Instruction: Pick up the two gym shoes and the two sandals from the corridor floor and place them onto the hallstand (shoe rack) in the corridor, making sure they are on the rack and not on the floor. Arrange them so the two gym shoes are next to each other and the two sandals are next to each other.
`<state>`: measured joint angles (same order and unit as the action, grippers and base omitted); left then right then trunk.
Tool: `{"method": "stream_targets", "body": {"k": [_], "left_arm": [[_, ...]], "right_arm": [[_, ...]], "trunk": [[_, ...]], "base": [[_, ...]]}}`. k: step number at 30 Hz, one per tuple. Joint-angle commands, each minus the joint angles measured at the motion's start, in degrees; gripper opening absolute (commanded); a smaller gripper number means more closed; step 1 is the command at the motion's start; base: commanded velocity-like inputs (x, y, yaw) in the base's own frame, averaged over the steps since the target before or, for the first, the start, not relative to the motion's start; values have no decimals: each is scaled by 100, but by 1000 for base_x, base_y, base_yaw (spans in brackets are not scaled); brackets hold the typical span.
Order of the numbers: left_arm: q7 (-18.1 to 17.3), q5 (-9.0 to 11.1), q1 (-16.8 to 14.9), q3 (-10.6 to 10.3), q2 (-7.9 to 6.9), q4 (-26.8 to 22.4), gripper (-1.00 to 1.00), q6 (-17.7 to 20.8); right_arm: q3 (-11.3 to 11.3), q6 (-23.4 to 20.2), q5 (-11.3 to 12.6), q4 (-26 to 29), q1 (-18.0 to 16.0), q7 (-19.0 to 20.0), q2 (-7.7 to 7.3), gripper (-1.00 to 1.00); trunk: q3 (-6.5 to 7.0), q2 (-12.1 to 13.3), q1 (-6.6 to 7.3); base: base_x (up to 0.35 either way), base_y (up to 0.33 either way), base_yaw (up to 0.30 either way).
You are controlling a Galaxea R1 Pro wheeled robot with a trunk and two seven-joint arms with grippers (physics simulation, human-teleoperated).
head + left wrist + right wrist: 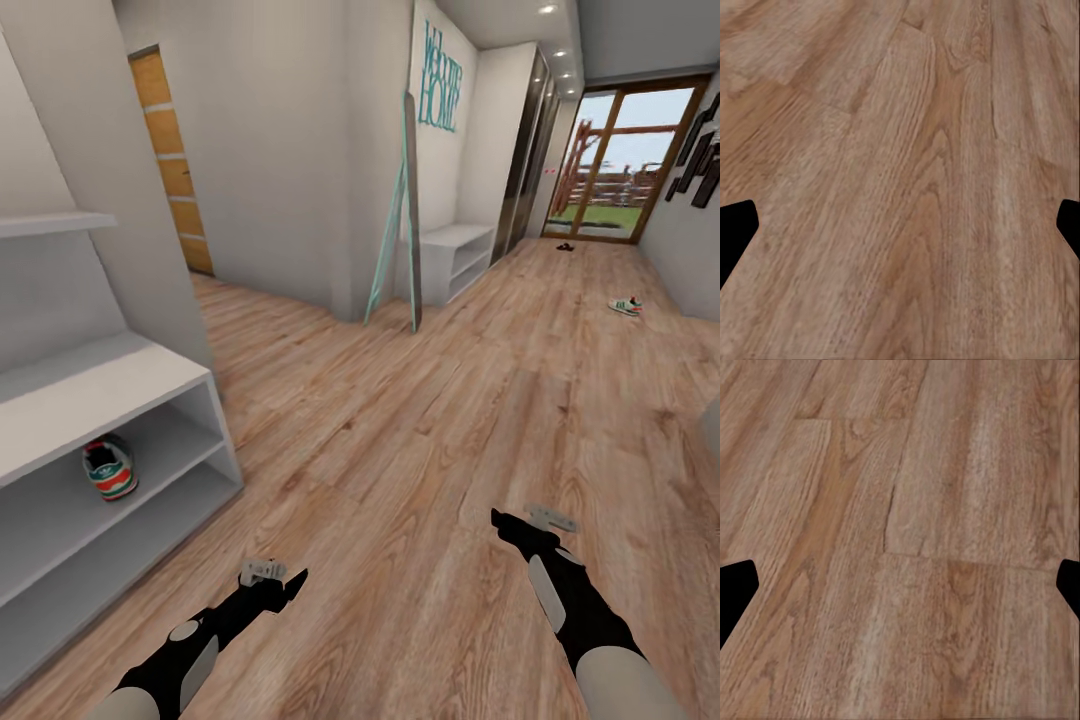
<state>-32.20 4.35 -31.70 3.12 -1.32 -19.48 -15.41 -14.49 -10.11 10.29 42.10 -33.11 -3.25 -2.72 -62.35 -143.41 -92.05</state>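
Note:
One gym shoe (109,468), cream with green stripes and a red heel, lies on the upper open shelf of the pale hallstand (90,390) at the left. The other gym shoe (626,306) sits on the corridor floor (400,420) far off at the right. A small dark shape, the sandals (565,246), lies on the floor near the glass door. My left gripper (296,580) (900,225) and right gripper (498,519) (900,585) hover low over bare planks. Both are open and hold nothing.
A plain low white shelf unit (455,255) stands against the wall mid-corridor, with a teal-framed mirror (400,220) leaning beside it. An orange door (172,160) is at the left, a glass door (620,165) at the far end. Dark wall pieces (700,155) hang at the right.

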Motion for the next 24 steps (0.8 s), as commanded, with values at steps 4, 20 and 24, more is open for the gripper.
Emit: {"method": "stream_targets", "body": {"k": [4, 20, 24], "left_arm": [[-52, 40, -3, 22, 0, 5, 100, 12], [-50, 40, -3, 22, 0, 5, 100, 12], [-50, 40, -3, 22, 0, 5, 100, 12]], "right_arm": [[8, -26, 61, 9, -2, -27, 0, 100], [8, -26, 60, 9, -2, -26, 0, 100], [8, -26, 56, 9, -2, -27, 0, 100]], "trunk": [[-13, -2, 1], [-38, -2, 1], [-39, -2, 1]], "base": [[0, 0, -292], [140, 0, -292], [339, 0, -222]]}}
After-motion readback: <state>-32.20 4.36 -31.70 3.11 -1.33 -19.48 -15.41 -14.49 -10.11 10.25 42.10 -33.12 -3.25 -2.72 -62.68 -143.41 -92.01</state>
